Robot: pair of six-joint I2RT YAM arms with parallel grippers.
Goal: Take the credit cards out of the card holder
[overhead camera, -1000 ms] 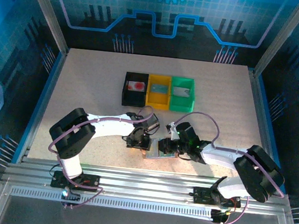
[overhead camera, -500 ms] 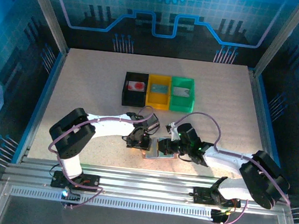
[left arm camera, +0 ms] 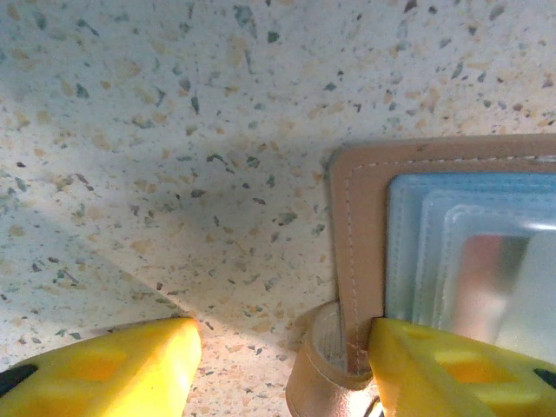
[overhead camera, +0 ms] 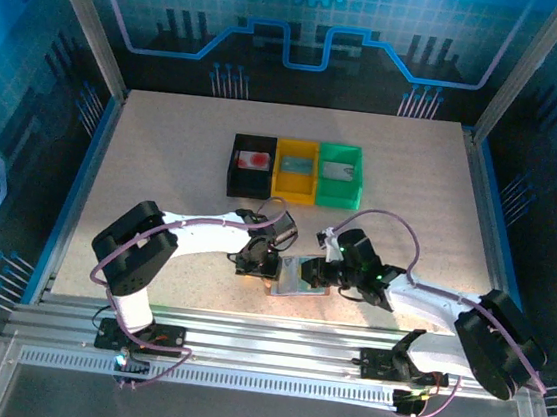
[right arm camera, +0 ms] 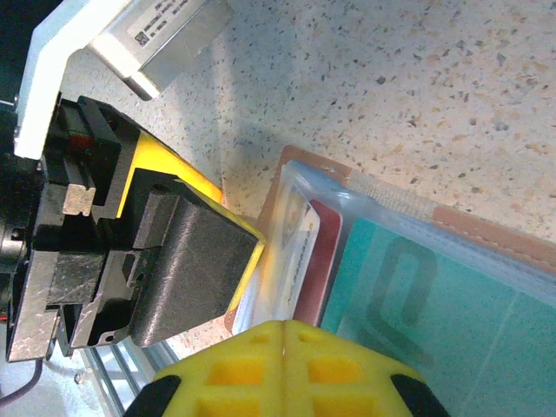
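The salmon-pink card holder point(overhead camera: 298, 277) lies open on the table near the front edge, between my two grippers. Its stitched edge point(left arm camera: 356, 217) frames the grey-blue lining point(left arm camera: 407, 252). Clear pockets hold a red credit card point(right arm camera: 327, 252) and a teal-green credit card point(right arm camera: 434, 300), with a white card point(right arm camera: 294, 248) beside them. My left gripper point(left arm camera: 282, 365) is open, its right finger point(left arm camera: 452, 369) pressing on the holder's edge beside the strap loop point(left arm camera: 317, 378). My right gripper point(right arm camera: 282, 330) is shut, its tips at the near edge of the red card; nothing shows between them.
Three square bins stand side by side at mid-table: black point(overhead camera: 233, 163), yellow point(overhead camera: 294, 188) and green point(overhead camera: 338, 189), each with something small inside. Both arms crowd the front edge around the holder. The left gripper's black pad point(right arm camera: 187, 261) sits close to my right fingertips.
The right arm's elbow has swung to the right while its gripper stays at the card holder. The left arm has not moved.
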